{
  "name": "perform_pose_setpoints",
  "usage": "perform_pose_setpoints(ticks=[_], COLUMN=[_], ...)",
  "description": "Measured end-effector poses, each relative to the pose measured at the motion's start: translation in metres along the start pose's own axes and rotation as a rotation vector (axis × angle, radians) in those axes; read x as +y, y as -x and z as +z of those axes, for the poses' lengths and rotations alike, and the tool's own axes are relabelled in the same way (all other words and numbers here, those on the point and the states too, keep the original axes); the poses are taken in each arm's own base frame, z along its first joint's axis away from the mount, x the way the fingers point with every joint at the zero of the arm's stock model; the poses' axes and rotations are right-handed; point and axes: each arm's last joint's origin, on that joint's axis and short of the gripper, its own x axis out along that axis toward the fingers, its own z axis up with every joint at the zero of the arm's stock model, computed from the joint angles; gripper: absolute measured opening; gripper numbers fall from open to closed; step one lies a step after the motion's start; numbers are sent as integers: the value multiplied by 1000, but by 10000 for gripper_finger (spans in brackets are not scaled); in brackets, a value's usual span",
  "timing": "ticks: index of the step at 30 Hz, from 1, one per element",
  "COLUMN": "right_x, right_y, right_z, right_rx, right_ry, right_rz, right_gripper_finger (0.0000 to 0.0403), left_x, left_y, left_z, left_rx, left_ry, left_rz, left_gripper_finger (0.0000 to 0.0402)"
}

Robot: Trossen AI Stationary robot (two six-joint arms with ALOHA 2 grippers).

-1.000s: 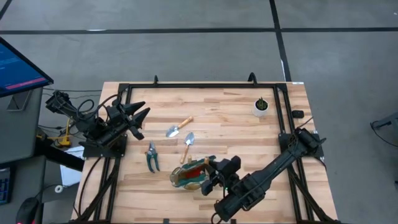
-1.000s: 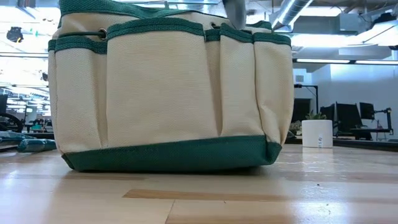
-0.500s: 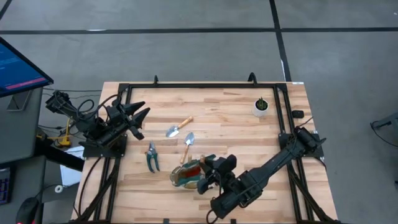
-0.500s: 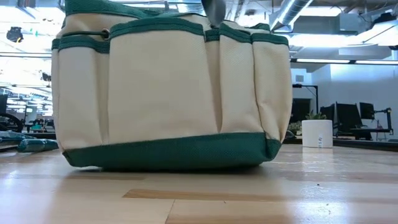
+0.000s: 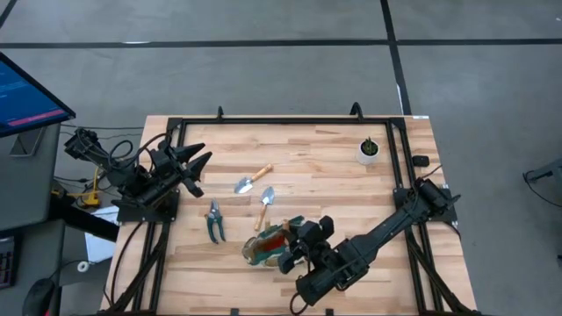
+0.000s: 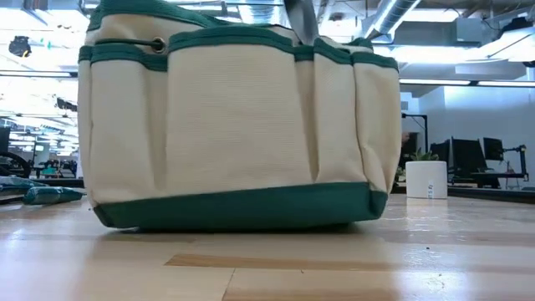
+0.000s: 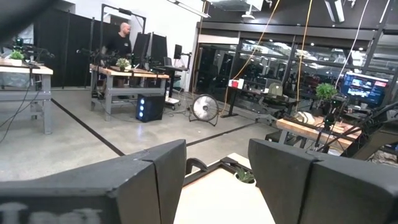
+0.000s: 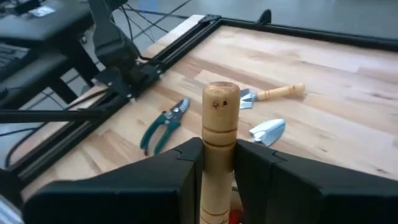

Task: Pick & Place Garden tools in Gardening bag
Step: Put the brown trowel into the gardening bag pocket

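Note:
The gardening bag (image 5: 268, 247), tan fabric with green trim (image 6: 234, 125), stands on its base on the table's near middle. My right gripper (image 5: 300, 242) is over the bag's right part, shut on a tool with a light wooden handle (image 8: 219, 124). A grey metal piece (image 6: 301, 17) reaches down behind the bag's rim. Two silver trowels with wooden handles (image 5: 253, 181) (image 5: 265, 204) and the green-handled shears (image 5: 214, 222) lie flat on the table, left of and beyond the bag. My left gripper (image 5: 198, 160) is open and empty at the table's left edge. My right gripper pinches the tool's wooden handle (image 8: 219, 163) between its two fingers (image 8: 186, 168), a little below the handle's rounded free end (image 8: 220, 93). The handle stands upright, free end up. The tool's lower part is hidden below the fingers and by the bag.
A small white pot with a plant (image 5: 370, 149) stands at the table's far right corner and also shows in the low view (image 6: 426, 178). A black frame (image 5: 290, 120) runs along the table's edges. Bare wood lies between the trowels and the pot.
My right gripper has gone a little toward the table's left with the tool, coming over the bag. The bag has shifted slightly toward the table's right and stays upright.

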Motion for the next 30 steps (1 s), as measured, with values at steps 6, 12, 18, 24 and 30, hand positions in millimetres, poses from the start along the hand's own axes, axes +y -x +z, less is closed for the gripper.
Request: perform_pose_setpoints(ticks=[6, 12, 18, 24, 30], right_x=[-2, -6, -7, -3, 3], right_y=[-1, -1, -3, -15, -26], right_z=[0, 0, 0, -19, -41], right_rx=[3, -9, 21, 30, 7], right_ry=[21, 62, 66, 73, 87], right_rz=[-14, -41, -46, -68, -75], right_gripper_finger=[54, 54, 54, 54, 59], left_x=[0, 0, 0, 0, 0], left_y=[0, 0, 0, 0, 0], left_z=[0, 0, 0, 0, 0], left_rx=[0, 0, -1, -1, 0], left_ry=[0, 0, 0, 0, -1], left_rz=[-1, -1, -4, -4, -2], left_gripper_finger=[164, 164, 164, 164, 164])
